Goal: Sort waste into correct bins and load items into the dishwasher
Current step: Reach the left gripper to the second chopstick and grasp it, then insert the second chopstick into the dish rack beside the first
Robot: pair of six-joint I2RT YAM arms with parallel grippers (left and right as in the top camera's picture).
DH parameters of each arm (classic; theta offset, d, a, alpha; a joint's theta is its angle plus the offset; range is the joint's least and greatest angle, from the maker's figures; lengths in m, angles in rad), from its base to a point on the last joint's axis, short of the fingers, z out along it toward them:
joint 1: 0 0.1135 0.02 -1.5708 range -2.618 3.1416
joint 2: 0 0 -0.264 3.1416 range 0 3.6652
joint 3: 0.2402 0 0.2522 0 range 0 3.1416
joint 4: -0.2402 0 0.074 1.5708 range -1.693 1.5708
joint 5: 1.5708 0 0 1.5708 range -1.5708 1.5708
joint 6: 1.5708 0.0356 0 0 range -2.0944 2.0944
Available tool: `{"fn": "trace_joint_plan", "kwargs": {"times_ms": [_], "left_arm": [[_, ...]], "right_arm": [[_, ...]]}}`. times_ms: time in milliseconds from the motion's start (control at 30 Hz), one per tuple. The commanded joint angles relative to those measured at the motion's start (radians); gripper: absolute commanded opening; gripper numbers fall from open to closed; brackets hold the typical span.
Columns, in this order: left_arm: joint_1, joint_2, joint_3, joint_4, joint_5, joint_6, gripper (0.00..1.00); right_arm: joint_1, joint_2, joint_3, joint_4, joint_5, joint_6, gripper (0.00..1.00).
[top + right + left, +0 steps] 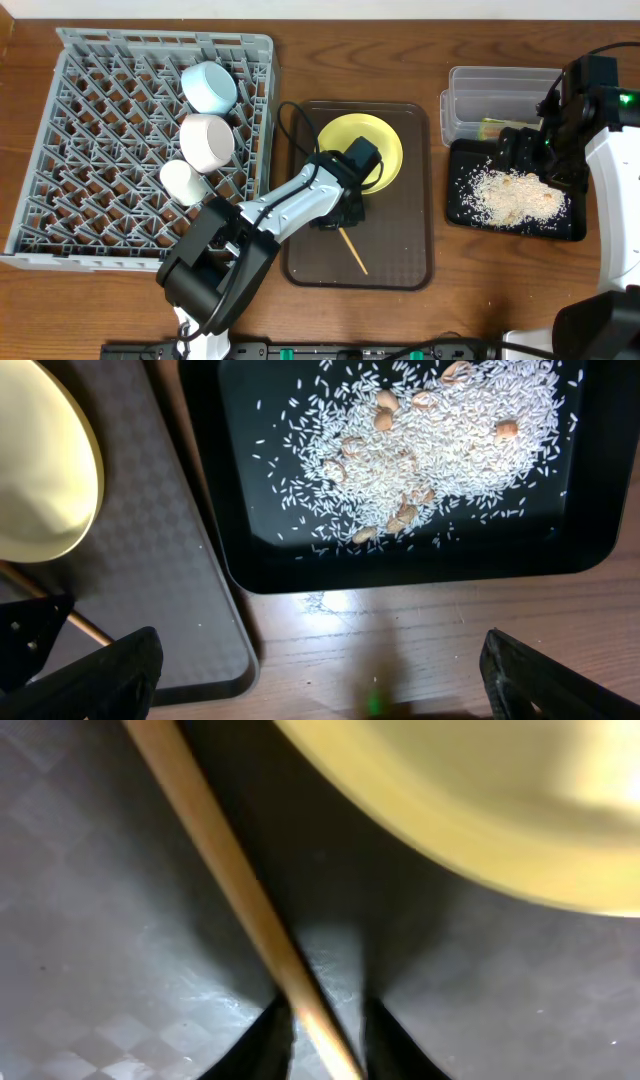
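On the brown serving tray (400,255) a thin wooden chopstick (352,250) lies beside the round yellow plate (375,140). My left gripper (338,215) is down on the tray at the chopstick's upper end. In the left wrist view its jaws (327,1012) are open around the chopstick (215,850), under the plate's rim (480,810). The grey dish rack (90,150) holds the light blue bowl (209,87), the white bowl (206,141) and the small white cup (183,181). My right gripper (330,685) hangs open and empty over bare wood by the black tray (400,565).
White rice-like crumbs (510,195) are scattered in the black tray (460,160) at the right. Behind it stands the clear tub (480,85) with a green wrapper (492,127) inside. The right arm (580,120) hangs over both. A black cable (290,115) loops near the brown tray's left edge.
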Motion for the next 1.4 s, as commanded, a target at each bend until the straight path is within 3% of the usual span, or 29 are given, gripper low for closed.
{"fn": "trace_joint_plan", "kwargs": {"times_ms": [0,33,167,433,700,933,1133,1367], "left_arm": [[0.005,0.039,-0.01,-0.002,-0.007,0.001,0.19],[0.009,0.039,-0.01,-0.003,-0.01,0.001,0.12],[0.031,0.035,-0.008,-0.014,-0.025,0.003,0.08],[0.107,-0.062,0.002,-0.029,-0.03,0.077,0.08],[0.21,-0.312,0.05,-0.049,-0.061,0.401,0.08],[0.38,-0.482,0.053,-0.063,-0.081,0.68,0.08],[0.499,-0.459,0.052,-0.062,-0.08,0.744,0.08],[0.523,-0.346,0.052,-0.042,-0.081,0.789,0.12]], "right_arm": [[-0.006,-0.021,0.014,0.0,0.01,-0.012,0.99],[-0.006,-0.021,0.014,0.0,0.01,-0.012,0.99],[-0.006,-0.021,0.014,0.0,0.01,-0.016,0.99],[-0.006,-0.021,0.014,0.0,0.01,-0.015,0.99],[-0.006,-0.021,0.014,0.0,0.01,-0.015,0.99],[-0.006,-0.021,0.014,0.0,0.01,-0.015,0.99],[-0.006,-0.021,0.014,0.001,0.01,-0.015,0.99],[-0.006,-0.021,0.014,0.0,0.01,-0.015,0.99]]}}
